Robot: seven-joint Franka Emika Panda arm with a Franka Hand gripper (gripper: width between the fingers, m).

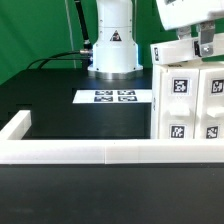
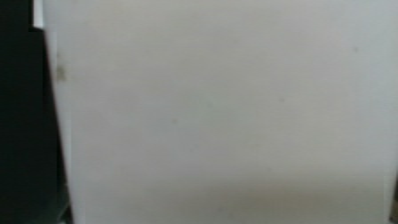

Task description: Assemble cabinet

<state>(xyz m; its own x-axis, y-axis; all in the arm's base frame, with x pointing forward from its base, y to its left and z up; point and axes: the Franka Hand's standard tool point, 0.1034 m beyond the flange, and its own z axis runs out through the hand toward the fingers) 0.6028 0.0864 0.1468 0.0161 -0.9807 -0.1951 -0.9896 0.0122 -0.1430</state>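
The cabinet (image 1: pixel 190 100) is a tall white box with several black-and-white tags on its front. It stands at the exterior view's right, just behind the border rail. My gripper (image 1: pixel 203 45) is right over the cabinet's top edge and touches or nearly touches a white top part (image 1: pixel 172 51). Its fingers are silver and seen from the side, so their gap does not show. The wrist view is filled by a blurred plain white surface (image 2: pixel 231 110) very close to the camera, with a dark strip along one side. No fingers show there.
The marker board (image 1: pixel 113 97) lies flat on the black table in front of the arm's base (image 1: pixel 112 45). A low white border rail (image 1: pixel 100 152) runs across the front and up the exterior view's left. Black cables lie at the back left.
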